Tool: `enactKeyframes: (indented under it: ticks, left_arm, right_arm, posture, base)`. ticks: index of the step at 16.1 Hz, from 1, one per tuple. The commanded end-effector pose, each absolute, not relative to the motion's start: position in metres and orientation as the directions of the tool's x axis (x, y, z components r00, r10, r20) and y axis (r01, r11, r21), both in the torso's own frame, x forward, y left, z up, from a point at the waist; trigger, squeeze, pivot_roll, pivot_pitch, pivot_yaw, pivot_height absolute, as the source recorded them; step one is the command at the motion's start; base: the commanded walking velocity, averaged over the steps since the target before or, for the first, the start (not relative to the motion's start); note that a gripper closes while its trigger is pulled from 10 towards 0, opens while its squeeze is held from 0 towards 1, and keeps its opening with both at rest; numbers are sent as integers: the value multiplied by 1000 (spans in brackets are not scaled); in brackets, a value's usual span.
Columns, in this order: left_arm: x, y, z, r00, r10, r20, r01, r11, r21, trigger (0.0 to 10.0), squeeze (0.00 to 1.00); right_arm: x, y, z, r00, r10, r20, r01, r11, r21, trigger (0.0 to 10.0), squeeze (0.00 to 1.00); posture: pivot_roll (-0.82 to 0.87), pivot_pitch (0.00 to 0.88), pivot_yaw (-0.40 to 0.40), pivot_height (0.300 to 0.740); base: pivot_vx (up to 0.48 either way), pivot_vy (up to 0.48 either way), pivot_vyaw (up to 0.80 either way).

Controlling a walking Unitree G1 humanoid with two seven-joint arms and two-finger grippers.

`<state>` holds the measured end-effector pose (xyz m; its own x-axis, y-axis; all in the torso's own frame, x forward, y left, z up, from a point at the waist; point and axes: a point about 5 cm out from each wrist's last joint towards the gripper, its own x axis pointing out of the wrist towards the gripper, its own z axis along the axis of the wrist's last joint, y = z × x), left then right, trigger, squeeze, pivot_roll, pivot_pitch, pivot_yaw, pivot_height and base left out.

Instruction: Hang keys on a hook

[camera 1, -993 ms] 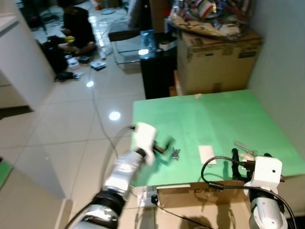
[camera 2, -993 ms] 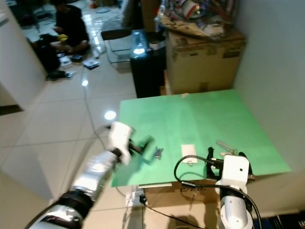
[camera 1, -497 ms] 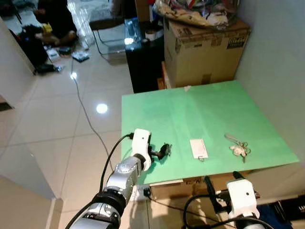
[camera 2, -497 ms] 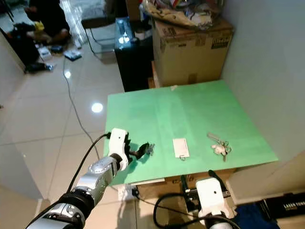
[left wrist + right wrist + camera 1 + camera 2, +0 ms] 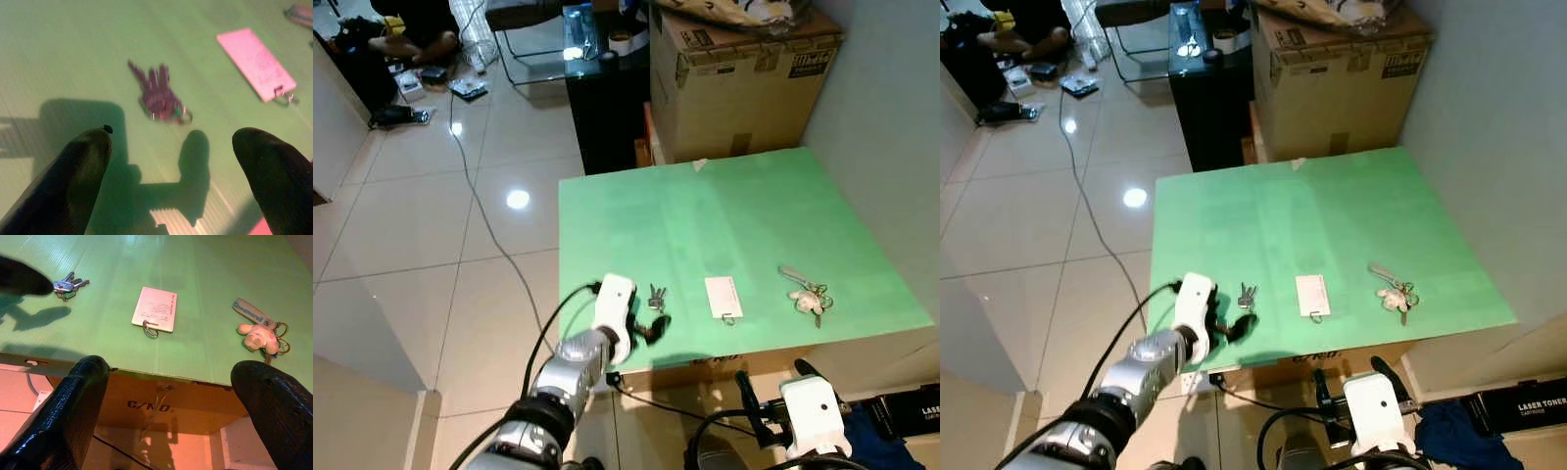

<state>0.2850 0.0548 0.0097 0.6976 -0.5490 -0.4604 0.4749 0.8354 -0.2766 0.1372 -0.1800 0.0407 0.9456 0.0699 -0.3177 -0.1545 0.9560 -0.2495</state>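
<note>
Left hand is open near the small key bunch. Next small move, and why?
Probably ease the left hand forward and down to straddle the key bunch. Its fingers are spread, the keys lie flat on the green board just beyond the tips, not yet between them.

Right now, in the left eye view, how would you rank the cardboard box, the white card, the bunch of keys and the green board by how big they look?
Largest to smallest, as they appear:
1. green board
2. cardboard box, though it stands farther off, so its look may understate it
3. white card
4. bunch of keys, lying just ahead of the open left gripper
</note>
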Motion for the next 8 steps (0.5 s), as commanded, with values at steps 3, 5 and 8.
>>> enactKeyframes:
  ticks: [3, 5, 8]
  left_arm:
    - [281, 49, 9, 672, -564, -479, 461, 826, -325, 10000, 0]
    - [276, 43, 8, 648, -581, -493, 444, 814, -375, 10000, 0]
    - [284, 48, 23, 742, -572, -349, 559, 816, -149, 10000, 0]
  right_arm:
    - [137, -179, 40, 945, 76, -318, -162, 953, -255, 10000, 1000]
    - [138, -181, 38, 944, 77, -321, -166, 952, -258, 10000, 1000]
    - [141, -183, 34, 949, 67, -307, -151, 954, -259, 10000, 1000]
  posture:
    - [-337, 161, 119, 740]
    - [-338, 163, 115, 740]
    - [-330, 167, 101, 740]
  base:
    - [0, 0, 0]
    - [0, 0, 0]
    - [0, 0, 0]
